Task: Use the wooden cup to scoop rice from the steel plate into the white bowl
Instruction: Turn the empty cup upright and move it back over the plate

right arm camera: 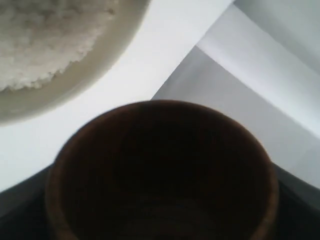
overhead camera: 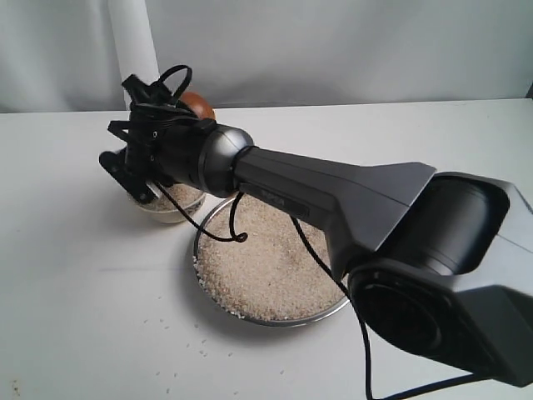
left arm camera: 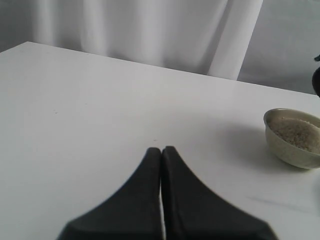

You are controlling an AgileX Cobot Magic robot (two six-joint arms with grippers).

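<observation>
Right gripper [overhead camera: 146, 154] pinches the wooden cup [right arm camera: 160, 170] by its sides, near the white bowl [left arm camera: 285, 150] beside the steel plate [overhead camera: 275, 321]; cup likely light, rigid, smooth and slip-prone, best gripped mid-belly; left gripper [left arm camera: 161, 155] pressed together, empty.

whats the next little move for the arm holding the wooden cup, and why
Probably swing the wooden cup over the steel plate and dip for another scoop. Its inside shows dark with no grains visible, so it looks empty. The white bowl next to it holds only some rice, while the plate is thickly covered.
</observation>
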